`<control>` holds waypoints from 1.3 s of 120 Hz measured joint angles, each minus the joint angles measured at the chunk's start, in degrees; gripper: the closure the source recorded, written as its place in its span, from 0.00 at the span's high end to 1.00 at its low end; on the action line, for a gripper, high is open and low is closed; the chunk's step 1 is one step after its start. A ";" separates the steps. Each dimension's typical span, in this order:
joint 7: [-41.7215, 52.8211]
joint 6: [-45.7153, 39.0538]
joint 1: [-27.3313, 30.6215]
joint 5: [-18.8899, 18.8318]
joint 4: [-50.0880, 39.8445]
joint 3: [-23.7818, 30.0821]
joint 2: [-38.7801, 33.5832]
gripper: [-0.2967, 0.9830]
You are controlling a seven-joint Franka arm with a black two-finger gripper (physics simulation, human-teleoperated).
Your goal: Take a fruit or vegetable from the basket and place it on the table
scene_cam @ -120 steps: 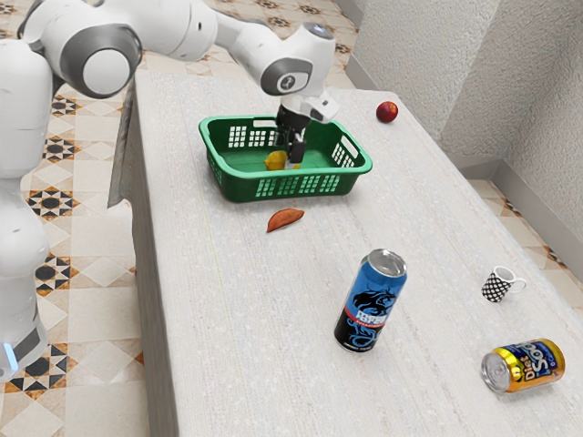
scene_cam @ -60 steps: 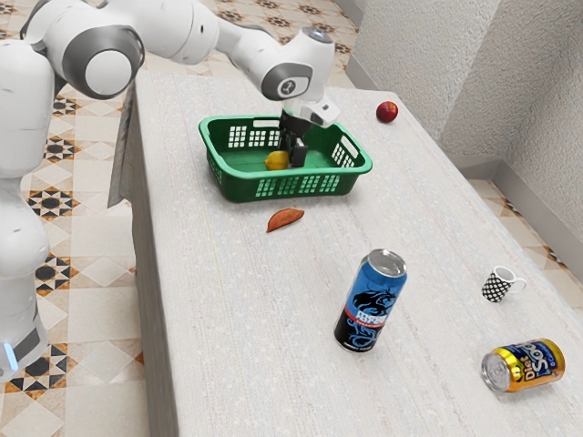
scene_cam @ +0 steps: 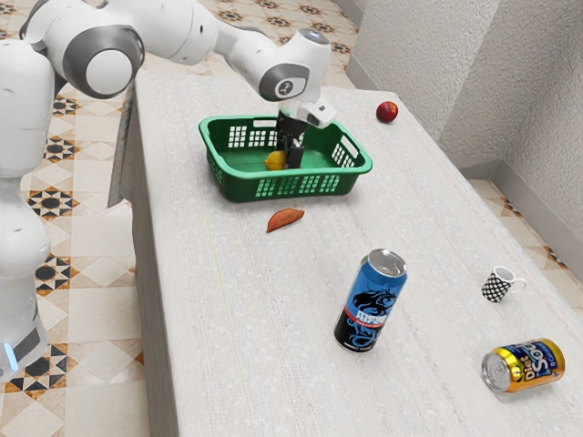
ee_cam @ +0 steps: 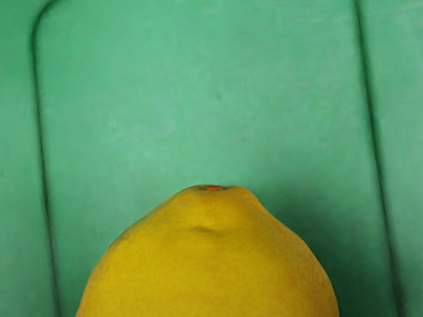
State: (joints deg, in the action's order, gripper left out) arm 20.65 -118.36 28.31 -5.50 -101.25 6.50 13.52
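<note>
So the lemon [scene_cam: 275,161] is down inside the green basket [scene_cam: 237,188], with the hand [scene_cam: 288,157] right at it. Can't tell from here if the hand is spread or already pinching the fruit, so I wouldn't bank on a grip. I'd call this the grasping step. Get the hand centered over the fat middle, since the nubby end tapers and could squirt out of a pinch. Close gently and evenly, then lift a touch to test it before going higher. Go straight up till the fruit clears the rim, or it'll probably snag. For the drop, I'd use the counter [scene_cam: 241,309] past the sweet potato [scene_cam: 285,219], short of the tall can [scene_cam: 371,302], which could tip if bumped. Set it low, cuz lemons roll. The apple [scene_cam: 387,112], mug [scene_cam: 496,285] and soda can [scene_cam: 524,365] are well apart from the basket.
</note>
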 joint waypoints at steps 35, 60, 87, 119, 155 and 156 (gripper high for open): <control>0.04 -0.32 0.02 1.01 -0.03 -0.03 0.40 0.54; -0.98 -0.78 -0.01 -0.29 0.79 0.49 -0.85 0.32; -2.47 0.85 2.83 -4.94 11.25 14.16 -4.30 0.33; -4.78 0.52 3.54 -8.89 16.61 27.03 3.56 0.30; -7.80 -2.56 1.79 -10.31 14.81 28.14 8.12 0.38; -7.83 -2.60 1.80 -10.22 14.80 28.12 8.21 0.40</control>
State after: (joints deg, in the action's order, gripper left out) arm 12.82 -120.96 30.11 -15.72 -86.45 34.63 21.74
